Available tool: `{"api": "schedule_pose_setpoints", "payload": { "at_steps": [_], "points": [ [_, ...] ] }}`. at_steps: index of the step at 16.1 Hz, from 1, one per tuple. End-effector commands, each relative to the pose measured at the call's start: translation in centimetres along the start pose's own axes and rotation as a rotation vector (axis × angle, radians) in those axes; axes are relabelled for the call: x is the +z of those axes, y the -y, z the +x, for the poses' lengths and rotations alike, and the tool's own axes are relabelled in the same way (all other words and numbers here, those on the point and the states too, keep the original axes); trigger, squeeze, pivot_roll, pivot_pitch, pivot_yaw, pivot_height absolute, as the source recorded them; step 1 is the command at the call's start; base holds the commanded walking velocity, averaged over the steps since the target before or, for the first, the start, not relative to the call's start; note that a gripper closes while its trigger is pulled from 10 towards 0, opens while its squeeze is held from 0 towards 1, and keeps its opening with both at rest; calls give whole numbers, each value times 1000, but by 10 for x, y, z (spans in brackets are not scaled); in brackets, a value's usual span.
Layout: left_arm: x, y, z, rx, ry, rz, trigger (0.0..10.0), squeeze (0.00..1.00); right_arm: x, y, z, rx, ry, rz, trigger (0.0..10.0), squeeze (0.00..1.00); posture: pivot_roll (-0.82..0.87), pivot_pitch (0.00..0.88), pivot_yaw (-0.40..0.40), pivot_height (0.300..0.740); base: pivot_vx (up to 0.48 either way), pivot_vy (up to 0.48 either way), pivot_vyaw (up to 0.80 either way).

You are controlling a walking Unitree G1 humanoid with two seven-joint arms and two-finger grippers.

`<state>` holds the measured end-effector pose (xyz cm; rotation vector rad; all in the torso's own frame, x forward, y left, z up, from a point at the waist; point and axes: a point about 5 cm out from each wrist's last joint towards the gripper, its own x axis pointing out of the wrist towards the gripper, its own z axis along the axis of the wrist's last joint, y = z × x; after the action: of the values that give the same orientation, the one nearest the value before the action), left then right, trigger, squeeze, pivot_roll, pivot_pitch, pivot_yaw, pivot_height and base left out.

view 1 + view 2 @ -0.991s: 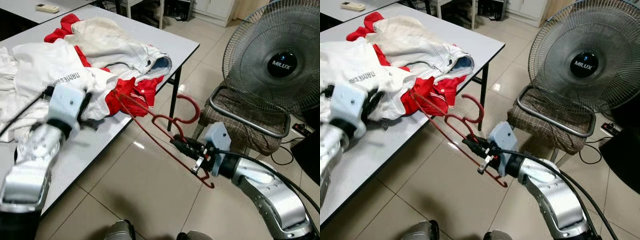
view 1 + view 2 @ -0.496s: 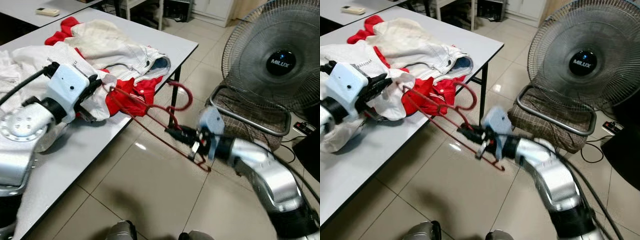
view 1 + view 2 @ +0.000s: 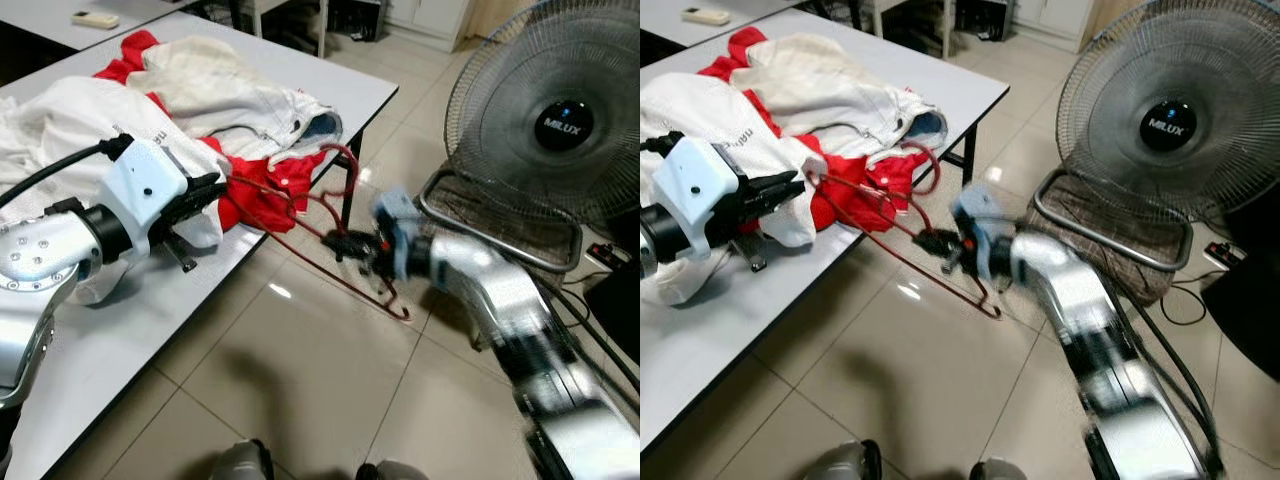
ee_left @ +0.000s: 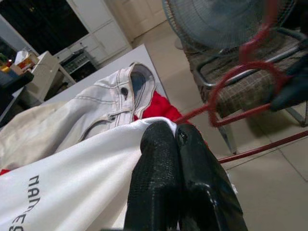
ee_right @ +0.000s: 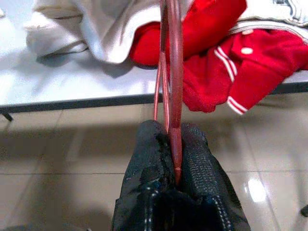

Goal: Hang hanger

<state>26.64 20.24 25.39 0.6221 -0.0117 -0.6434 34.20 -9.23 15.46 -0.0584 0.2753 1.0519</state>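
White and red clothes (image 3: 200, 90) lie heaped on the white tabletop (image 3: 350, 90). A remote control (image 3: 94, 18) rests on another table (far corner). Fan (image 3: 555, 110) stands beside a chair (image 3: 490, 235).

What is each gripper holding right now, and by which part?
The right gripper clamps the red hanger by its wire frame. The left gripper is shut on the edge of the white shirt.

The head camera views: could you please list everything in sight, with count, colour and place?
Hanger: one, red, off the table edge, in the right gripper.
Clothes: a heap, white, red and denim-lined, on the table.
Tables: two, white.
Remote: one, pale, on a farther table.
Fan: one, grey, on the right.
Chair: one, checked seat, below the fan.
Left gripper: fingers shut, over the clothes.
Right gripper: shut on the hanger.
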Motion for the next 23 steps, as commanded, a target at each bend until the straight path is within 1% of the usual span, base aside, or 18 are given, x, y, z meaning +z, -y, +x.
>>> {"api": "schedule_pose_setpoints", "payload": {
  "at_steps": [1, 3, 5, 7, 8, 9, 10, 12, 13, 14, 15, 16, 17, 18, 19, 20, 22, 23],
  "points": [
    [13, 5, 1, -43, 44, 30, 0, 0, 4, 6, 0, 1, 29, 23, 10000, 0, -1, 140, -31, 740, 0, 0, 0],
    [14, 7, 1, -66, 35, 29, 0, 0, 14, 8, 7, 56, 54, 19, 10000, 0, 14, 144, -35, 740, 0, 0, 0],
    [9, -2, 1, -3, -4, 55, 0, 0, 24, 5, 10, 125, 76, -14, 10000, 0, 15, 140, -30, 740, 0, 0, 0],
    [11, -12, 2, 54, -1, 78, 0, 0, 32, 3, 12, 138, 109, -23, 10000, 0, 16, 135, -25, 740, 0, 0, 0],
    [19, -22, 3, 126, 45, 90, 0, 0, 42, 5, 14, 131, 170, 5, 10000, 0, 18, 137, -24, 740, 0, 0, 0],
    [24, -26, 4, 145, 73, 77, 0, 0, 47, 7, 14, 113, 208, 46, 10000, 0, 19, 137, -23, 740, 0, 0, 0],
    [28, -27, 3, 126, 86, 62, 0, 0, 49, 13, 17, 70, 244, 122, 10000, 0, 24, 140, -23, 740, 0, 0, 0],
    [27, -23, 2, 81, 79, 50, 0, 0, 46, 17, 20, 40, 260, 183, 10000, 0, 30, 143, -23, 740, 0, 0, 0],
    [25, -20, 0, 50, 63, 39, 0, 0, 45, 19, 22, 24, 296, 267, 10000, 0, 38, 147, -25, 740, 0, 0, 0],
    [15, -11, -4, -14, -2, 29, 0, 0, 45, 20, 30, 7, 404, 505, 10000, 0, 59, 154, -30, 740, 0, 0, 0],
    [10, -4, -5, -44, -26, 20, 588, 0, 45, 16, 36, 18, 450, 624, 10000, 0, 79, 160, -32, 740, 0, 0, 0],
    [6, 8, -2, -77, -32, -1, 784, 0, 42, 8, 48, 40, 502, 793, 10000, 0, 92, 167, -34, 740, 0, 0, 0],
    [5, 13, 0, -86, -27, -13, 784, 0, 41, 4, 54, 49, 518, 862, 10000, 0, 96, 168, -34, 740, 0, 0, 0],
    [6, 28, 3, -146, -13, -55, 0, 0, 39, -6, 65, 73, 562, 1029, 10000, 0, 106, 183, -29, 740, 0, 0, 0],
    [7, 33, 3, -168, -8, -70, 0, 0, 39, -8, 69, 77, 574, 1075, 10000, 0, 107, 186, -29, 740, 0, 0, 0],
    [9, 39, 1, -217, -7, -92, 0, 0, 40, -12, 74, 82, 604, 1169, 10000, 0, 114, 199, -26, 740, 0, 0, 0],
    [9, 43, -2, -260, -23, -94, 0, 0, 46, -19, 82, 104, 622, 1245, 10000, 0, 128, 219, -21, 740, 0, 0, 0],
    [8, 49, -4, -307, -43, -101, 0, 0, 51, -23, 87, 116, 643, 1292, 10000, 0, 139, 232, -14, 740, 0, 0, 0]
  ]
}}
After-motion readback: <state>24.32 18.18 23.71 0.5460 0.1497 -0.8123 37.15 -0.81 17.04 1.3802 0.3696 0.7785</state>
